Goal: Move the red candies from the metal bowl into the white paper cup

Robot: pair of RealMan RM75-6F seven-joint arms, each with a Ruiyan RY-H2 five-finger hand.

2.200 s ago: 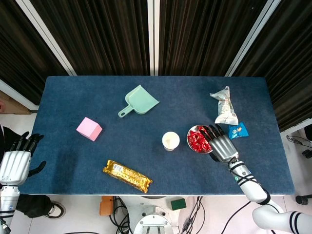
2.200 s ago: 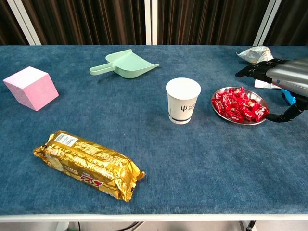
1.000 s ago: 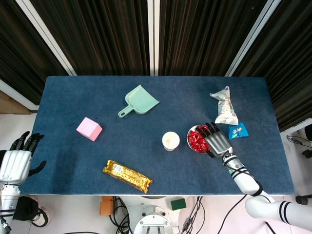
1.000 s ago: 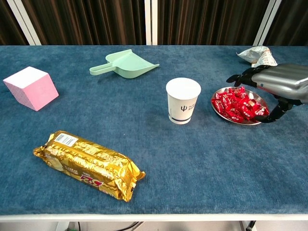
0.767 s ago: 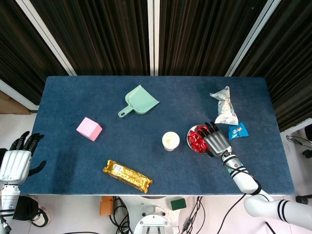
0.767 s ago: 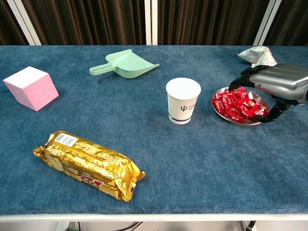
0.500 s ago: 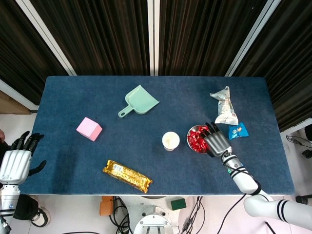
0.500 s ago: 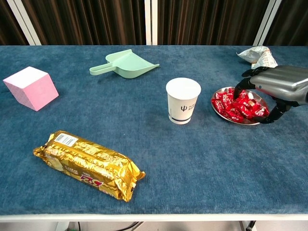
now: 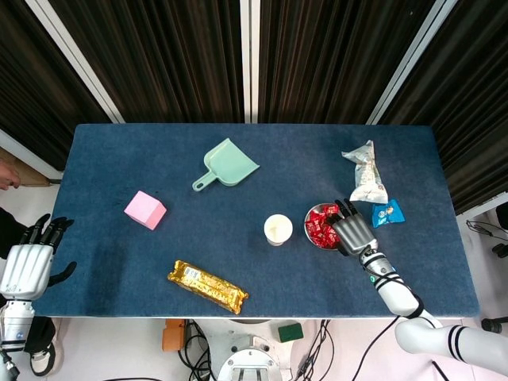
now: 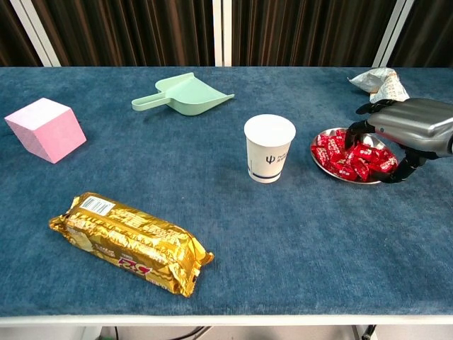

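Note:
The metal bowl point(image 10: 318, 160) of red candies point(image 10: 338, 157) sits right of the white paper cup point(image 10: 269, 149), a small gap between them. My right hand point(image 10: 412, 125) is low over the bowl's right side. Its fingers curl down into the pile and the thumb sits at the near rim, with candies between them. From the head view, the right hand point(image 9: 352, 231) covers the right part of the bowl point(image 9: 310, 215), and the cup point(image 9: 278, 229) stands upright to its left. My left hand point(image 9: 24, 267) hangs off the table's left edge, fingers apart, holding nothing.
A green dustpan point(image 9: 226, 164) lies at the back centre and a pink cube point(image 9: 145, 209) at the left. A gold biscuit pack point(image 9: 207, 286) lies near the front edge. Behind and to the right of the bowl is a white snack bag point(image 9: 365, 182), and right of the bowl a blue packet point(image 9: 388, 213).
My right hand came down onto the bowl and its fingers curled from spread into the candies. The left hand stayed where it was.

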